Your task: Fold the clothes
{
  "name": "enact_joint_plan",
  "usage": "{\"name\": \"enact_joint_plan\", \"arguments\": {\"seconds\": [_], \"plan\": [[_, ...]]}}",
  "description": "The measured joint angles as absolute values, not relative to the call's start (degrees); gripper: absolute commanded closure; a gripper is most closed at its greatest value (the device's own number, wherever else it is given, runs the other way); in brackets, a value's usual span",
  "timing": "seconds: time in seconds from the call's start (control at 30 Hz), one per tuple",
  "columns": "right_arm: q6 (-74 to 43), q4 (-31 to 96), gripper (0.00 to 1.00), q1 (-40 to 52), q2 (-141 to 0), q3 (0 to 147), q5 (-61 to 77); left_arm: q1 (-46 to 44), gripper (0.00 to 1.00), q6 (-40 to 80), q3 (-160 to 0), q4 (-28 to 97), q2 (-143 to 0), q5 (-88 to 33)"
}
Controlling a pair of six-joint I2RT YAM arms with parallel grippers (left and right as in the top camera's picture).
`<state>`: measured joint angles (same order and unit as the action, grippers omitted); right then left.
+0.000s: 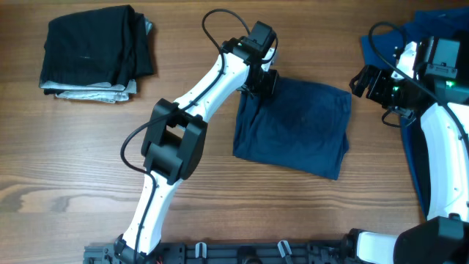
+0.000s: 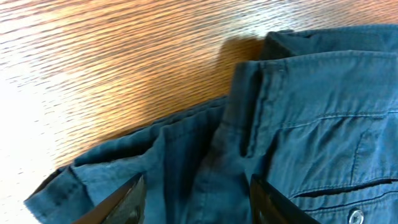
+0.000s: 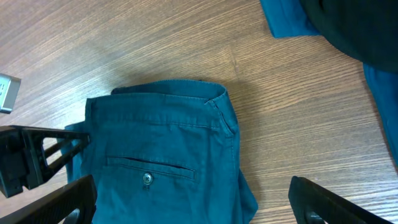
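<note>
Two folded garments, black on light grey, lay as a stack at the far-left corner of the table, likely set aside as finished work. Toward the middle lay the navy shorts, already folded into a rough rectangle. The left gripper hung over their far-left corner with its fingers apart. The cloth lay rucked up beneath them, unpinched, so I judged that corner let go, perhaps after a fold was laid down.

Just beyond the shorts' right edge, the right gripper was spread wide and held nothing. It sat clear of the fabric, probably so as not to disturb the fold. A heap of brighter blue clothes lay unfolded at the far-right corner and along the right edge, seemingly awaiting their turn. No container was in view; every garment rested directly on the wood.
</note>
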<state>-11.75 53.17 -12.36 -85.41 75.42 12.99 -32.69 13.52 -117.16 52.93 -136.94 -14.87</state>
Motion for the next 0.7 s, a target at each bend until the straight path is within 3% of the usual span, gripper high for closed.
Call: {"name": "enact_joint_plan", "arguments": {"seconds": [0.17, 0.4, 0.7], "plan": [[-11.7, 53.2, 0.00, -12.4, -85.4, 75.4, 13.0, -33.3, 0.36, 13.1, -117.2, 52.6, -136.9, -15.6], [-11.7, 53.2, 0.00, -12.4, -85.4, 75.4, 13.0, -33.4, 0.36, 11.1, -117.2, 52.6, -136.9, -23.3], [-11.7, 53.2, 0.00, -12.4, -85.4, 75.4, 13.0, -33.6, 0.35, 10.7, -117.2, 52.6, -137.0, -18.7]]}}
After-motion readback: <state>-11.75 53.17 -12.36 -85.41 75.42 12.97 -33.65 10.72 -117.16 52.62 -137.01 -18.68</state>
